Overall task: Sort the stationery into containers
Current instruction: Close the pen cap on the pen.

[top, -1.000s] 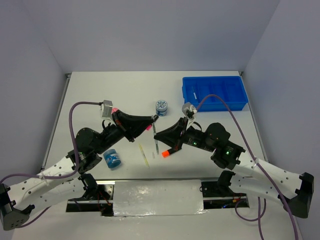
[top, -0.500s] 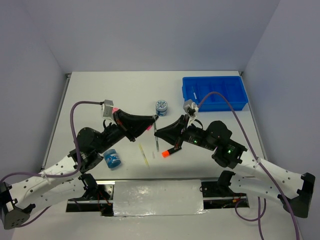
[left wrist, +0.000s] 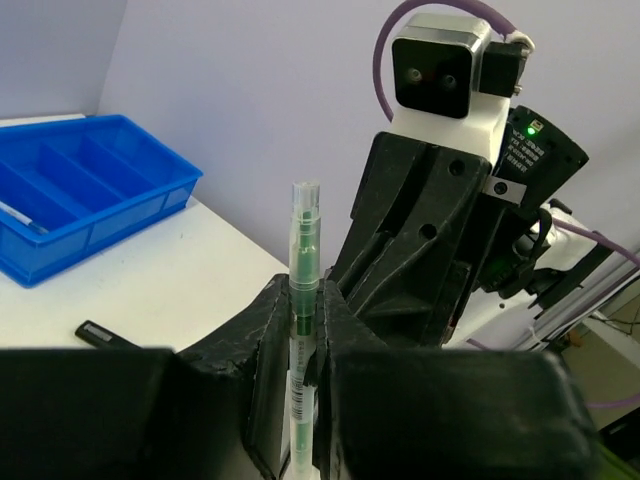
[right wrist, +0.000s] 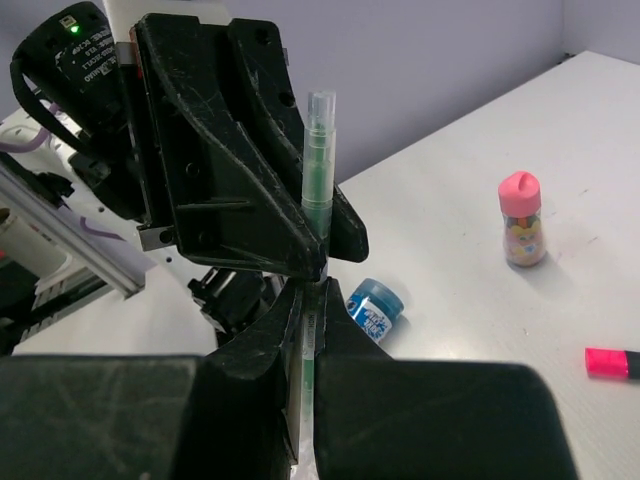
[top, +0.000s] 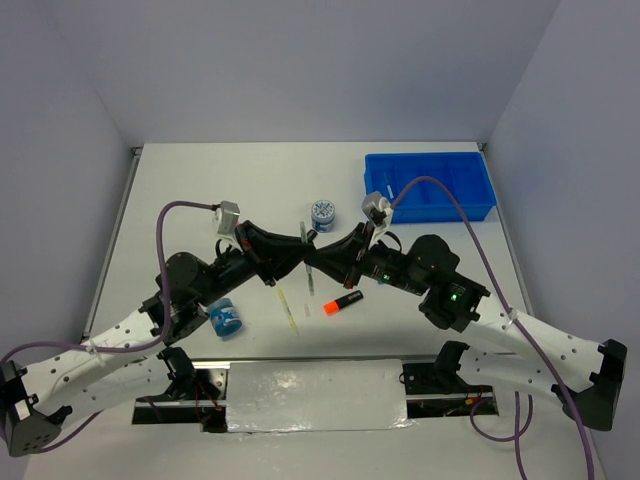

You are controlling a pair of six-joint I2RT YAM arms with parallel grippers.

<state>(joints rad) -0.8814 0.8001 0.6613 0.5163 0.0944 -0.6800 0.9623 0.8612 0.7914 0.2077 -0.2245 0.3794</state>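
Mid-air handover is going on. Over the last second the two arms have been closing in on each other. The left gripper (left wrist: 304,300) and right gripper (right wrist: 312,287) are now meeting nose to nose, where there was a visible gap before. The pen (top: 311,280) has shifted with them. It's hanging above the desk (top: 200,190), left of the tray (top: 372,185) and nearer the arm bases than the tray.

Right gripper is clamping the pen, with its fingers closed on the barrel in its own wrist view. Left gripper is hugging the same pen from both sides, fingers right against it. I can't tell if it's already pinching or still closing.

My read: the pen is passing from right arm to left arm, though the tray is sitting on the right arm's side. The next move is calling for a clean release by the right, without dragging the pen askew in the left's grip. After that comes a carry to a tray compartment.

Other items are lying on the desk, all left of the tray:
- An orange-capped marker (top: 342,302) and a thin pale stick (top: 289,310), both nearer the bases than the tray.
- A blue jar (top: 323,212), about level with the tray's near edge.
- A second blue jar (top: 225,317), well left of the tray by the left arm.

So plenty of sorting is remaining.
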